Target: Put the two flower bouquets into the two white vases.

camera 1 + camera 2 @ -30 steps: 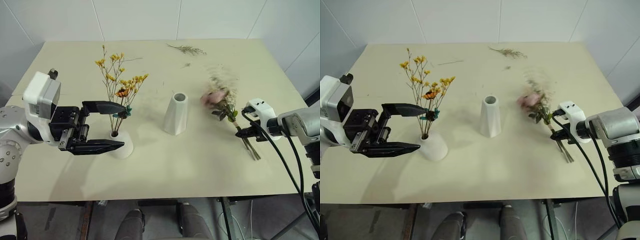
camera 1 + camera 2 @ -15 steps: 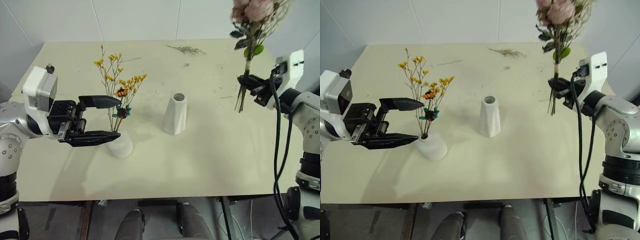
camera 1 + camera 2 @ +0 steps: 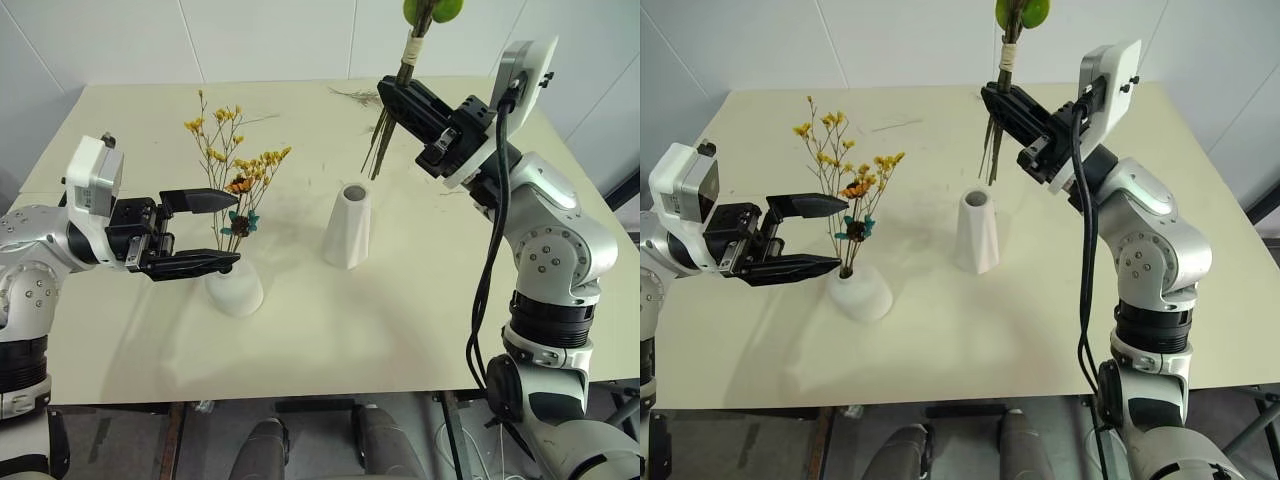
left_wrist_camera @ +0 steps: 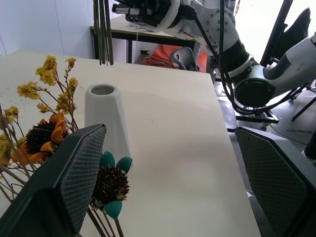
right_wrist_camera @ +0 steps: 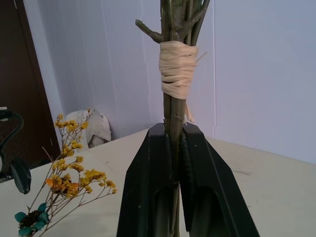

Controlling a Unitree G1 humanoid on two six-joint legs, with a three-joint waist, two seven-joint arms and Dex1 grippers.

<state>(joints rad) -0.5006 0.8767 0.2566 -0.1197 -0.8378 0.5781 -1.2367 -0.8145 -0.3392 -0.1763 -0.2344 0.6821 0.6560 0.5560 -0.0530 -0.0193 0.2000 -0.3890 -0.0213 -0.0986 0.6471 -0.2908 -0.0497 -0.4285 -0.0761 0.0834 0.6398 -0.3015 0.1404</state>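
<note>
**Rose bouquet being held above the tapered vase**

The rose bouquet (image 3: 400, 90) is being held upright in the air by its bundle of thin green stems, which are bound with a wrap of pale raffia twine; its blooms are being cut off by the top edge, with only a green leaf showing. The stem ends are hanging just above and slightly behind the round mouth of the tall tapered vase (image 3: 348, 228), a smooth matte white piece standing mid-counter. The stems are being clamped between the closed black fingers of the right gripper (image 5: 173, 148), just below the twine.

The wildflower bouquet (image 3: 235, 180), sparse, dry and yellow-orange on wiry stems, is standing in the small top hole of the squat dome vase (image 3: 234, 291), also smooth white. The left gripper (image 3: 215, 230) is being held level beside it, spread wide, with its textured pads flanking the stems without touching them.

Both vases are resting on the pale beige counter (image 3: 330, 340), where a loose dried twig (image 3: 362, 97) is lying near the far edge.
</note>
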